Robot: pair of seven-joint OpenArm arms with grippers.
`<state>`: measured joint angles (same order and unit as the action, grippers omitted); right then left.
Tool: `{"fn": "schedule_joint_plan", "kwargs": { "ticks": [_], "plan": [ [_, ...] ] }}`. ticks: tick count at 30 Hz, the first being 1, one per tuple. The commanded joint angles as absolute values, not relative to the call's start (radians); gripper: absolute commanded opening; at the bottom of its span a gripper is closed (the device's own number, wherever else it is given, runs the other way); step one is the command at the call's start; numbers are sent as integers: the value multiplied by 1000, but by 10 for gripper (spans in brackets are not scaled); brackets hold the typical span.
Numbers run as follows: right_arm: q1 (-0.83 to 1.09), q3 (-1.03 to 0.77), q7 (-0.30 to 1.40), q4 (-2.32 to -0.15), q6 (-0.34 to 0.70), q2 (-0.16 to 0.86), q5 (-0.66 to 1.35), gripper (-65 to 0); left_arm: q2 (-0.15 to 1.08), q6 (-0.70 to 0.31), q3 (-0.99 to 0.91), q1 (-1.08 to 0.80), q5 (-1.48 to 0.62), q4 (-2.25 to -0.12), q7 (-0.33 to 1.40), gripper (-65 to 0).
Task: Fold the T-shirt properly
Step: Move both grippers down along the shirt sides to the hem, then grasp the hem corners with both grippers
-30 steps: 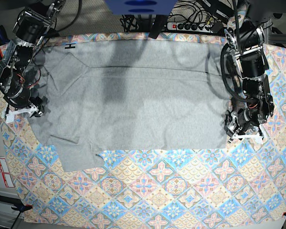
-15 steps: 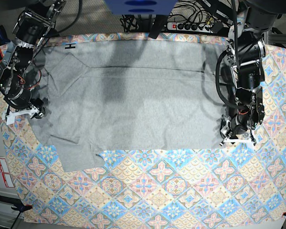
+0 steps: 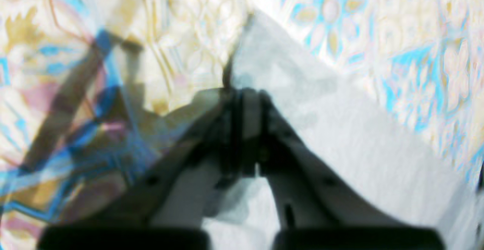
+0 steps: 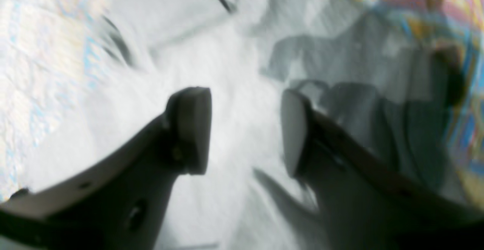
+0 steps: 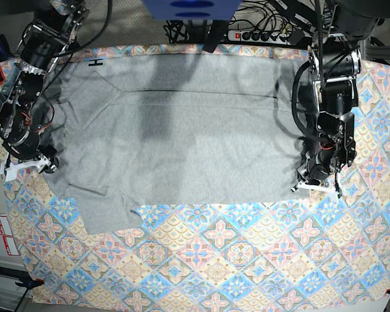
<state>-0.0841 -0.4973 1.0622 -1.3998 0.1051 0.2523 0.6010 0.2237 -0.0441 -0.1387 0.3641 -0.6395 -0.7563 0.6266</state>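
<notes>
The light grey T-shirt (image 5: 182,143) lies spread flat across the table, with one sleeve (image 5: 107,218) pointing toward the front edge. My left gripper (image 5: 314,184) is down at the shirt's front right corner. In the left wrist view its fingers (image 3: 244,102) are pressed together on that corner of the T-shirt (image 3: 340,136). My right gripper (image 5: 27,166) sits at the shirt's left edge. In the right wrist view it stands open (image 4: 242,129), just above the grey T-shirt (image 4: 234,72), with nothing between its pads.
A colourful patterned tablecloth (image 5: 214,260) covers the table and shows around the shirt, widest at the front. A power strip (image 5: 260,36) and cables lie behind the far edge. A blue object (image 5: 188,8) hangs over the top middle.
My left arm has moved inward to the shirt's front right corner and its fingers have shut there. My right gripper has drifted slightly outward and toward the front, still open.
</notes>
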Motion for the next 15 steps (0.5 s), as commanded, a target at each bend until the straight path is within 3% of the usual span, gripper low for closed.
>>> {"fn": "schedule_joint_plan", "kwargs": {
  "ticks": [1, 15],
  "plan": [
    [-96, -499, 1050, -1414, 111, 278, 591, -361, 217, -48, -133, 351, -642, -789, 662, -650],
    [-234, -400, 1035, -1308, 111, 328, 476, -360, 222, -47, -137, 166, -642, -1159, 694, -650]
  ]
}}
